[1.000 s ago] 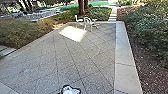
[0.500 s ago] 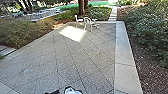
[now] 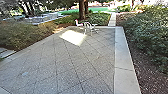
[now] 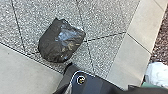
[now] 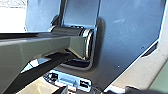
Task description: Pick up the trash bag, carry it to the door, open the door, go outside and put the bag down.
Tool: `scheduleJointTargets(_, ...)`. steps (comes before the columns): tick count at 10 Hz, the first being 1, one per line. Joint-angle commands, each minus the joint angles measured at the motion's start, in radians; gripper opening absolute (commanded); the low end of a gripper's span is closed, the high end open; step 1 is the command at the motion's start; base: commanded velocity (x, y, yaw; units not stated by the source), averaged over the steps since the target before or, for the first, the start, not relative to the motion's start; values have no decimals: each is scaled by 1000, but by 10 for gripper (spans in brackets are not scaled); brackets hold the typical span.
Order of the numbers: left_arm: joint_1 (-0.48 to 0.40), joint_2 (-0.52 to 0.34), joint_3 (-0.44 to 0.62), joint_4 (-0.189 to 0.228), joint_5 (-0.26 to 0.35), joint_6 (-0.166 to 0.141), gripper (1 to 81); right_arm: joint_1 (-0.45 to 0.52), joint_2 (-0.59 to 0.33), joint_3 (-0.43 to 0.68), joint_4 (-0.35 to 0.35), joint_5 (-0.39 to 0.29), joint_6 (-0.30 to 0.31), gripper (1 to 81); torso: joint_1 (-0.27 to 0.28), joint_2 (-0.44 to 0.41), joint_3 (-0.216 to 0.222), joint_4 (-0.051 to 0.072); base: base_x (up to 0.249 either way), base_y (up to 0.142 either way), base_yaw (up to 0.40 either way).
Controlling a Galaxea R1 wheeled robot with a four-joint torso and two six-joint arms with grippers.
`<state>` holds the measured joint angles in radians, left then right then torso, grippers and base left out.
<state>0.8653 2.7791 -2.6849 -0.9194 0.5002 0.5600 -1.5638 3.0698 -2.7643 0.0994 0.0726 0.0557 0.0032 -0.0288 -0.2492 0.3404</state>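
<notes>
Trash bag [image 4: 61, 41] on the outdoor paving [image 3: 50, 70], a chair [image 3: 79, 24] at 12 o'clock: set-down looks finished; any move should clear the bag. Jaw opening and hold cannot be told.

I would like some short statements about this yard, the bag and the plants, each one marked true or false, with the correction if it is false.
1. The trash bag lies on the paving. True.
2. The bag is bright red. False: it is dark.
3. White chairs stand near the paving's far end. True.
4. Bushes grow on only one side of the paving. False: they grow on both sides.
5. A sunlit patch brightens the paving. True.
</notes>
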Motion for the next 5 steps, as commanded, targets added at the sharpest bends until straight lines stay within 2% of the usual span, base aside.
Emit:
scheduleJointTargets(1, 99, 99, -89, 56, 3, 141, 811, 23, 34, 26, -1, -63, -1, 811, 0, 0, 90, -63, 0, 0, 0)
scheduleJointTargets(2, 163, 128, -107, 73, -9, 189, 811, 26, 34, 26, -1, -63, -1, 811, -1, 0, 105, -76, 0, 0, 0)
scheduleJointTargets(3, 229, 151, -118, 74, -40, 257, 811, 26, 34, 26, -1, -63, -1, 811, -1, 0, 130, -97, 0, 0, 0)
scheduleJointTargets(4, 289, 168, -118, 76, -83, 309, 811, 29, 35, 26, -1, -63, -1, 811, -1, 0, 157, -121, 0, 0, 0)
scheduleJointTargets(5, 335, 178, -118, 77, -110, 340, 811, 29, 35, 26, 0, -63, -1, 811, -1, 0, 185, -145, 0, 0, 0)
